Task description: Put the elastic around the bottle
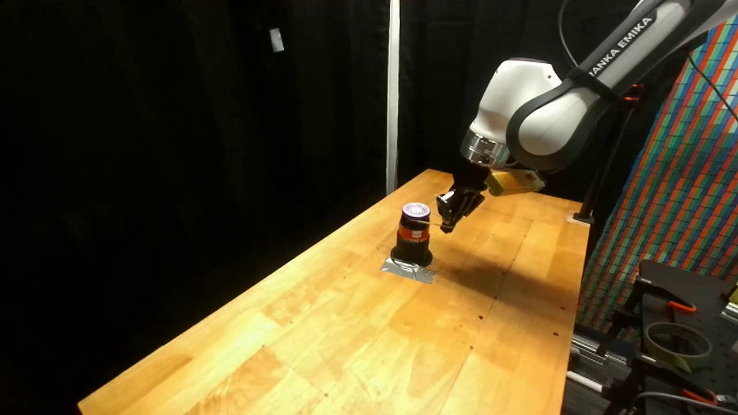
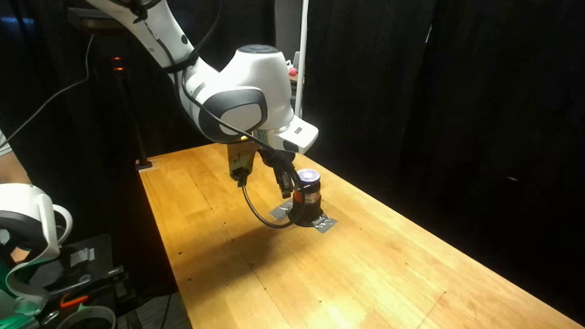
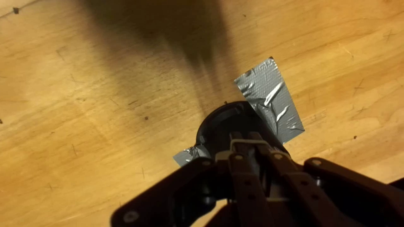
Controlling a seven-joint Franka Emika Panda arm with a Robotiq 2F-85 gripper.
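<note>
One thin elastic (image 3: 249,141) crosses the tips of the fingers (image 1: 452,217), which stand nearly together with a narrow slit between them; whether they pinch it or merely wear the loop cannot be told. The bottle (image 1: 413,233), which the coming move turns on, stands upright on the counter (image 1: 323,323), long axis vertical, just beside the fingers. Near the middle of an exterior view it lies to their left; where its cap (image 2: 309,175) shows in an exterior view, it lies to their right. The fingers slant down toward it, and a pale line of elastic spans the gap to a spot below the cap. Its path behind the bottle is hidden, so the loop looks partly on at best, and the end at the fingers probably has to pass over the cap. An orange-red label (image 1: 406,232) wraps the bottle, its print too small to read. "ANKA EMIKA" is legible on the arm (image 1: 620,52) at upper right, the first letters hidden.
</note>
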